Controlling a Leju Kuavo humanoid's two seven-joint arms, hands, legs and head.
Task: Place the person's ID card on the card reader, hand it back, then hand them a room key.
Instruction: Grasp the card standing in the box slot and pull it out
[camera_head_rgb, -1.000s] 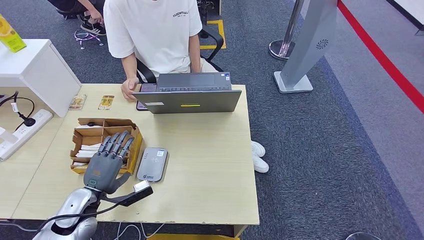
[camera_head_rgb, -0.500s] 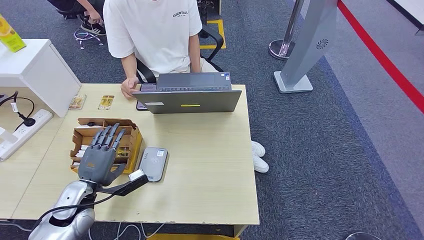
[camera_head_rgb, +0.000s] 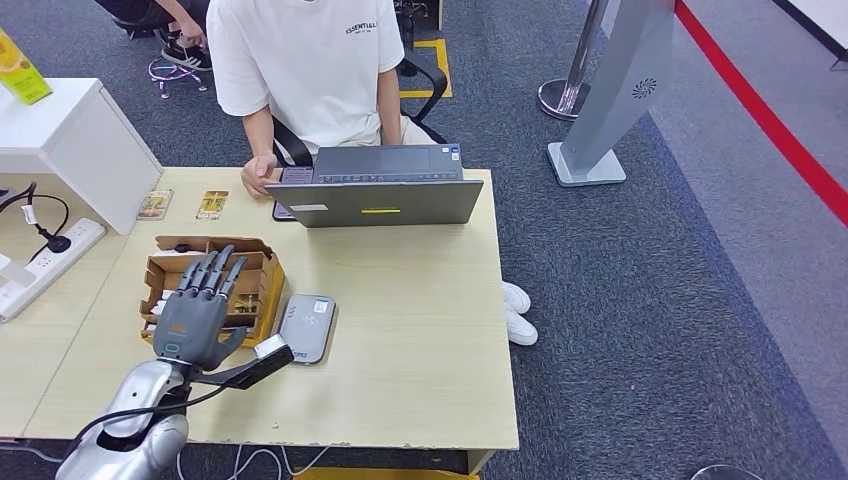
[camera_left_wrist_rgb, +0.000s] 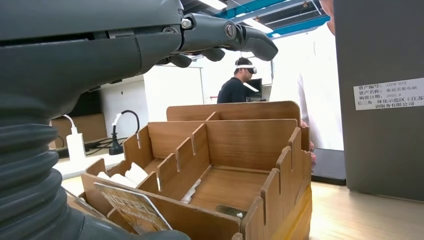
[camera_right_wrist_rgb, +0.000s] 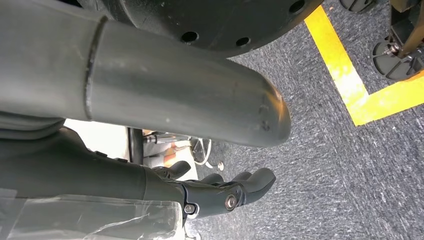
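Near the table's (camera_head_rgb: 420, 330) left front corner, the left hand (camera_head_rgb: 195, 310) hovers over a wooden box (camera_head_rgb: 262, 285) of open compartments, its fingers (camera_head_rgb: 215, 272) extended and slightly apart, holding nothing. In the left wrist view the same fingers (camera_left_wrist_rgb: 235, 37) reach out above the box (camera_left_wrist_rgb: 225, 145), clear of its dividers. White room keys (camera_left_wrist_rgb: 122, 176) lie stacked in one compartment on the box's left side; a printed card (camera_left_wrist_rgb: 132, 207) leans upright against the near wall, and a small dark item — too dim to identify — lies on the floor of the large compartment.

Just beside the box, on the side toward the table's right edge, a grey card reader (camera_head_rgb: 305, 327) lies flat, with no card on top of it. Near the far left corner, two small cards (camera_head_rgb: 183, 205) rest side by side; whether either is the ID card cannot be told.

At the far edge, an open grey laptop (camera_head_rgb: 385, 187) sits in front of a seated person (camera_head_rgb: 305, 65) in a white T-shirt, whose hand (camera_head_rgb: 260, 175) rests on the table at the laptop's left end.

The right hand (camera_right_wrist_rgb: 220, 192) hangs above grey carpet (camera_right_wrist_rgb: 325, 150) crossed by yellow floor tape (camera_right_wrist_rgb: 345, 75) — its fingers gently curled and apart, with nothing between them.
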